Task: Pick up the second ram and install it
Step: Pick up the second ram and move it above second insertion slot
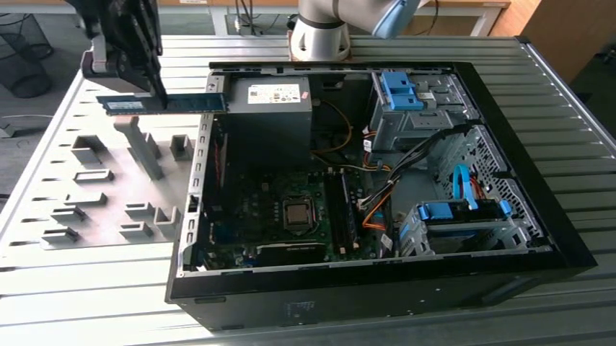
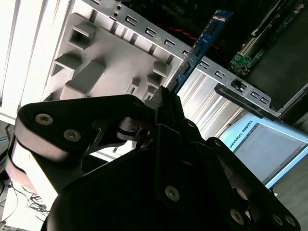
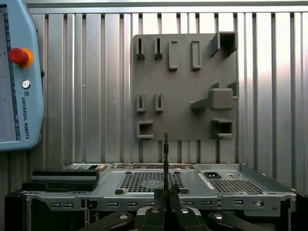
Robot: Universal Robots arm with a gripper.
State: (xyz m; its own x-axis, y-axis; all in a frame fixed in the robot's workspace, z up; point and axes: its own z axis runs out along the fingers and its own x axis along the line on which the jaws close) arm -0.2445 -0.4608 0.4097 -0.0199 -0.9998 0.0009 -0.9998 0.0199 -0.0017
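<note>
Gripping the second ram (image 1: 192, 102) in our clamped claw (image 1: 152, 95), we hold it above the holder plate (image 1: 111, 155); pickup looks done, installing in the case (image 1: 385, 285) beside the claw is not.

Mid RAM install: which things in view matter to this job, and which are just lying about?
In the job: second ram, gripper shut on it, open computer case.
Lying about: grey holder plate, blue drive-bay clips, power supply, teach pendant.
</note>
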